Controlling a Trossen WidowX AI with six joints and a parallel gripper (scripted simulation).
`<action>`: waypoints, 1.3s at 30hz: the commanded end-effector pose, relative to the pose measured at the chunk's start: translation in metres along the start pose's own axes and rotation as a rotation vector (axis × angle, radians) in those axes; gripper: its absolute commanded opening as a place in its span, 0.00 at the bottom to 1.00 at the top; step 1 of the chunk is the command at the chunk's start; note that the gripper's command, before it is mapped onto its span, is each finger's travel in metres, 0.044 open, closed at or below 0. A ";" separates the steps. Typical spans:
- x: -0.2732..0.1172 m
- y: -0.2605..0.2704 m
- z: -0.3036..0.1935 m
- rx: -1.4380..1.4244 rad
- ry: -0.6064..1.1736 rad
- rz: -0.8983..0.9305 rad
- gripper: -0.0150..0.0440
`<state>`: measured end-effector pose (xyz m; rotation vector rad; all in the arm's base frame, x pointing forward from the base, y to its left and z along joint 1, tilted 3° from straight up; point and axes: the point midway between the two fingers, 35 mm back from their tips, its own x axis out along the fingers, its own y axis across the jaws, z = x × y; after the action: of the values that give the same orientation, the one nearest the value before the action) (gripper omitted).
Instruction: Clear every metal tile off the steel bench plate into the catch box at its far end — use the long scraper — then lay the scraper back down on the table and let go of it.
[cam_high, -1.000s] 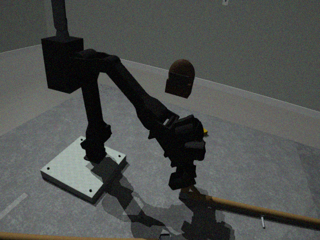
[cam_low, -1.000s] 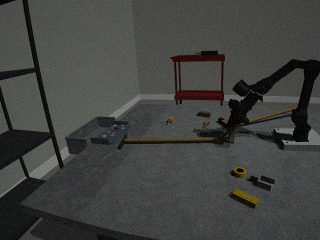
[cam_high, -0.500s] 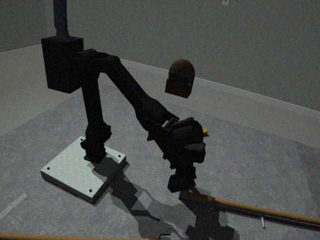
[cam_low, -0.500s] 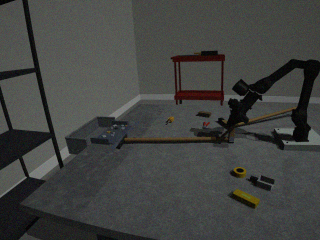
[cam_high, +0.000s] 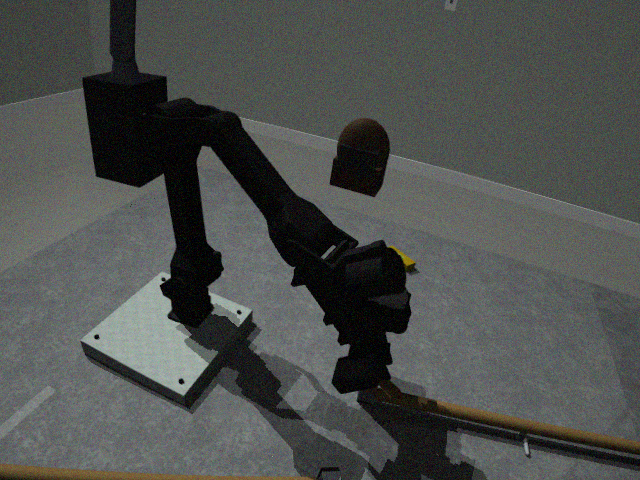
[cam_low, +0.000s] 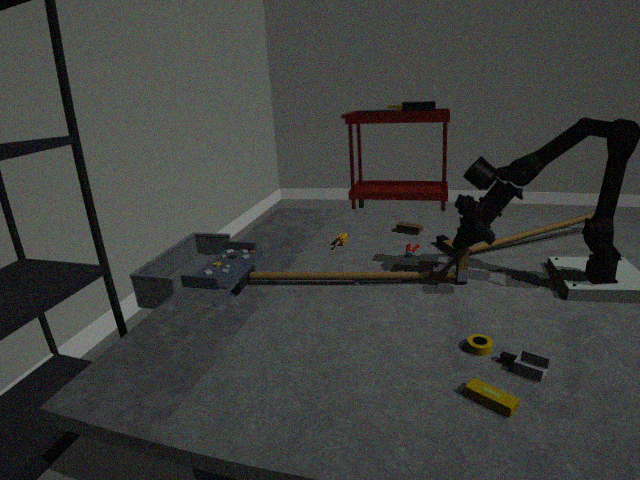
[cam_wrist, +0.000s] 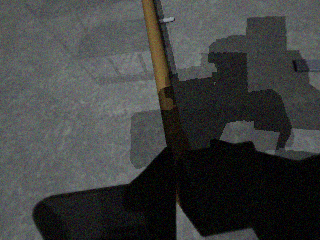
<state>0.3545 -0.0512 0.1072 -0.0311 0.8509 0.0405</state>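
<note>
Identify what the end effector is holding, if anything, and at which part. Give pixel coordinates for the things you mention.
The end effector (cam_high: 379, 387) (cam_low: 457, 258) (cam_wrist: 191, 149) grips the long scraper (cam_high: 537, 426) (cam_low: 336, 275) (cam_wrist: 154, 42) at the grip block on the handle's near end, opposite the blade.

My arm (cam_high: 248, 160) (cam_low: 553, 149) is matte black, with blocky joints and slim links; its pale base plate (cam_high: 139, 356) (cam_low: 604, 294) shows dark screws.
</note>
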 end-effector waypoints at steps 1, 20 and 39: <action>0.000 -0.020 0.002 0.018 -0.001 -0.062 0.25; -0.004 -0.040 -0.001 0.066 -0.003 -0.102 0.25; -0.003 -0.016 -0.001 0.085 -0.003 -0.115 0.25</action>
<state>0.3533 -0.0723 0.1087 -0.0065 0.8497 -0.1044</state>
